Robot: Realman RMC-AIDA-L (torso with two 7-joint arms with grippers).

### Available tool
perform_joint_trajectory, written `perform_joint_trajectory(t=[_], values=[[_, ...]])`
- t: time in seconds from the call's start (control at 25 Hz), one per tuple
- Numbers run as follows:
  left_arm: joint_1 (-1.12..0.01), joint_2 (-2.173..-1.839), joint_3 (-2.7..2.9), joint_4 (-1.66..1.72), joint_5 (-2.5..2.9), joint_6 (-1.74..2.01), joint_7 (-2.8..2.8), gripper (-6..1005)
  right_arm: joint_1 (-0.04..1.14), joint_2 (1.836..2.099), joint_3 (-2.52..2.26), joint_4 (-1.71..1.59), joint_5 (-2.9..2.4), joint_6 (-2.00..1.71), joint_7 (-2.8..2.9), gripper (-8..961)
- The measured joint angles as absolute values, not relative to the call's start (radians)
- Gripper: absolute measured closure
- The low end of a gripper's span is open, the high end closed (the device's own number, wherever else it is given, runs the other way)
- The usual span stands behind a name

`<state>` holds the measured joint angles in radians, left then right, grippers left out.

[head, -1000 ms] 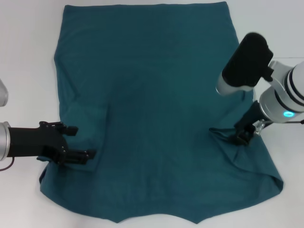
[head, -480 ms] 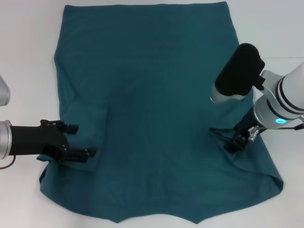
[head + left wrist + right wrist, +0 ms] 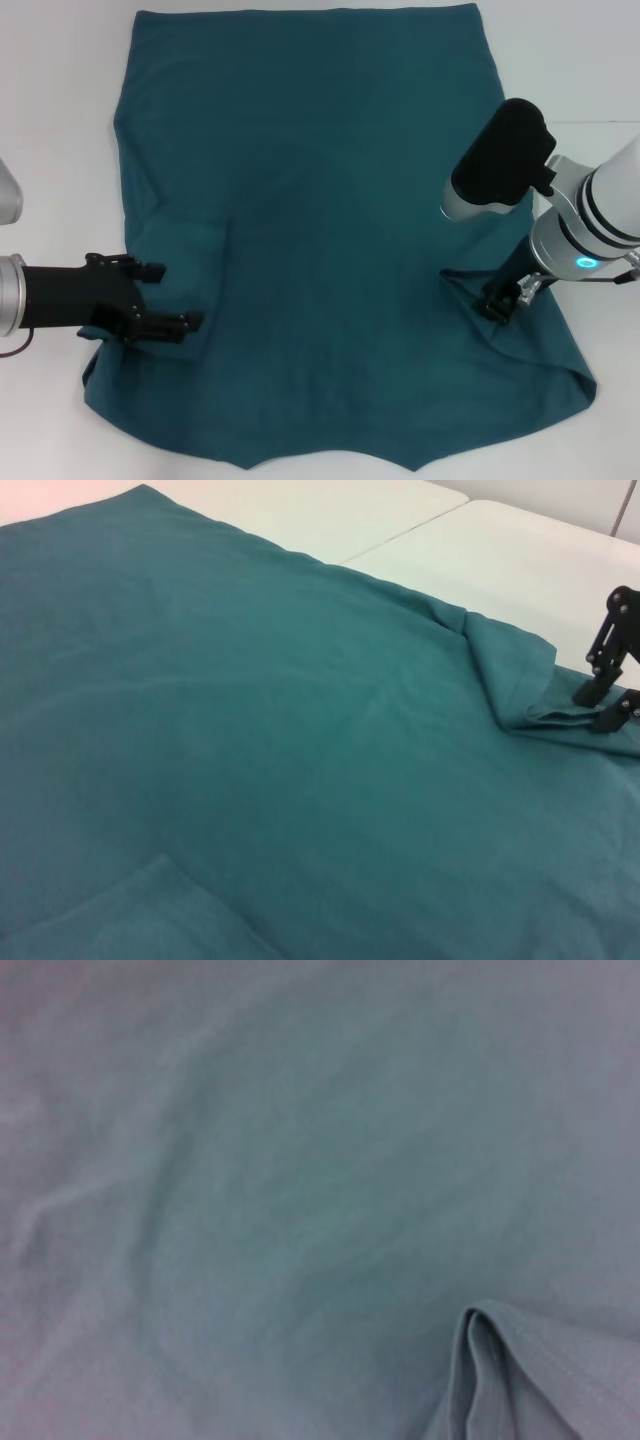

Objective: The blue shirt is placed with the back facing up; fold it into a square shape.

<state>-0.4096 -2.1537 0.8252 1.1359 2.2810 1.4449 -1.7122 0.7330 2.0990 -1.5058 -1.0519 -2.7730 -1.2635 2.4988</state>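
Note:
The blue shirt (image 3: 320,200) lies spread flat on the white table (image 3: 50,120), plain side up, and fills most of the head view. My left gripper (image 3: 172,297) is low over the shirt's left sleeve area, with its fingers spread apart. My right gripper (image 3: 500,300) is at the shirt's right sleeve area and is open at a raised fold of the cloth. The left wrist view shows the shirt (image 3: 250,730) and, far off, the right gripper (image 3: 605,702) on that bunched fold. The right wrist view shows only shirt cloth (image 3: 300,1210) with a folded hem.
Bare white table shows on both sides of the shirt and beyond its far edge (image 3: 560,60). A seam between two table tops (image 3: 400,535) runs past the shirt. The right forearm (image 3: 500,165) hangs above the shirt's right edge.
The right forearm has swung slightly left and lower over the shirt, and its gripper has shifted a little on the fold. The left gripper has barely moved.

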Motion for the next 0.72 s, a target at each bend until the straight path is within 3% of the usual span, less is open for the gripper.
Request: perform_joint_trajectory(t=[0.44,0.72], values=[[-0.399,-2.159,0.825,1.135,2.281,1.446,-1.710,102,0.726,2.097,-1.497,-1.045,-2.765,-1.267,2.516,888],[-0.394,-2.160,0.825,1.126,2.281,1.453,-1.709,103,0.719,2.097,-1.497,-1.084,-2.758,-1.282,2.516,955]])
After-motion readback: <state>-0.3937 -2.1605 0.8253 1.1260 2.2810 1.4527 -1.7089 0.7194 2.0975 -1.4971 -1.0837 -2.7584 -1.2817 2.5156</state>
